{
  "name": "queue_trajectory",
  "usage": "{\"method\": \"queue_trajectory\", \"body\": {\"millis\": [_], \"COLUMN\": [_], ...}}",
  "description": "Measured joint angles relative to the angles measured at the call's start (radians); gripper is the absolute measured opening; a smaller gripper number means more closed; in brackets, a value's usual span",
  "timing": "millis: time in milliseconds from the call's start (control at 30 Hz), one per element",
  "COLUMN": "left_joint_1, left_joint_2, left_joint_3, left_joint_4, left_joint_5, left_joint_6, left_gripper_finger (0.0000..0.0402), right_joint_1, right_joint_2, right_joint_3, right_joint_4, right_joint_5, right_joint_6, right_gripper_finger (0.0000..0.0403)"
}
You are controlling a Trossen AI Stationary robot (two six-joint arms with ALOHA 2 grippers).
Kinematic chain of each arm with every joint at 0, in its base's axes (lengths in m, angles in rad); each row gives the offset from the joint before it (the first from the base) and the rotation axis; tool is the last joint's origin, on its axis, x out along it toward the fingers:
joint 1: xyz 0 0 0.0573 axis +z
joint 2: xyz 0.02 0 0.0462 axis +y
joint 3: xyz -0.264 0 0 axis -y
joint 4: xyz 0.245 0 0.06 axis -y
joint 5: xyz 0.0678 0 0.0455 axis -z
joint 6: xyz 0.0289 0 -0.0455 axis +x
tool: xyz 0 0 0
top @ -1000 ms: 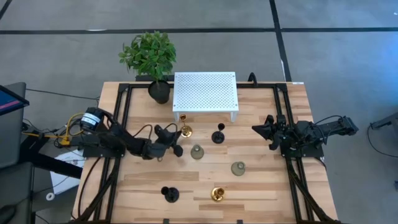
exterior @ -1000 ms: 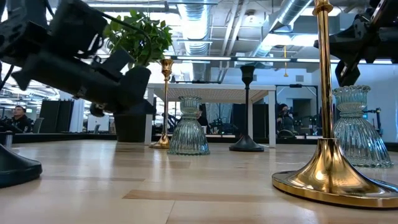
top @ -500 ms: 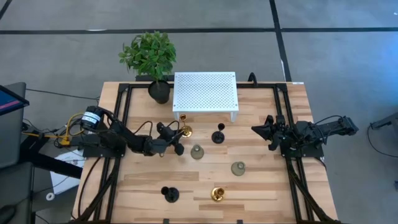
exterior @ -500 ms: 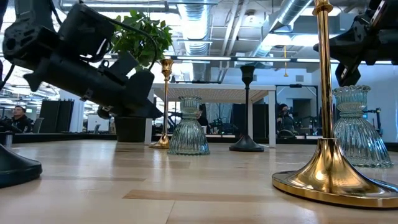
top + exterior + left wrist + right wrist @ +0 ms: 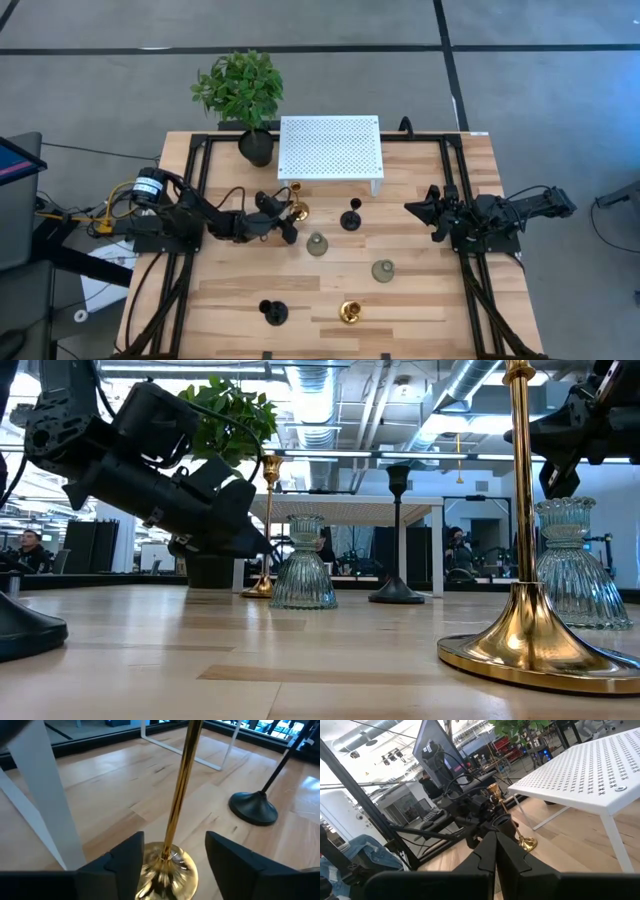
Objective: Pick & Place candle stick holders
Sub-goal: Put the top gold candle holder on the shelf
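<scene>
A shiny gold candle stick holder point(image 5: 298, 210) stands on its round base in front of the white perforated stand point(image 5: 330, 147). My left gripper point(image 5: 175, 845) is open. Its fingers stand on either side of that holder's base point(image 5: 165, 872), low by the slim stem point(image 5: 181, 785), and I see no touch. Other holders stand on the table: a black one point(image 5: 351, 218), two grey-green ones point(image 5: 317, 243) point(image 5: 383, 270), a black one point(image 5: 273, 313) and a gold one point(image 5: 349, 312) near the front. My right gripper point(image 5: 415, 208) waits shut at the right.
A black pot with a green plant point(image 5: 245, 95) stands at the far left beside the white stand. Black frame rails point(image 5: 195, 200) run along both sides of the wooden table. Bare wood lies between the holders in the middle.
My left gripper has moved toward the table's far edge and a little right, up to the gold holder in front of the white stand. No holder has moved.
</scene>
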Motion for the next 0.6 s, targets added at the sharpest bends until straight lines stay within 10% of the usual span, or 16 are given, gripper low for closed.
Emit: {"method": "queue_trajectory", "body": {"millis": [600], "left_joint_1": [0.042], "left_joint_2": [0.001], "left_joint_3": [0.018], "left_joint_4": [0.054], "left_joint_5": [0.000], "left_joint_6": [-0.025], "left_gripper_finger": [0.0196], "right_joint_1": [0.000], "right_joint_2": [0.000], "right_joint_3": [0.000], "right_joint_4": [0.000], "right_joint_5": [0.001], "right_joint_6": [0.000], "right_gripper_finger": [0.0000]}}
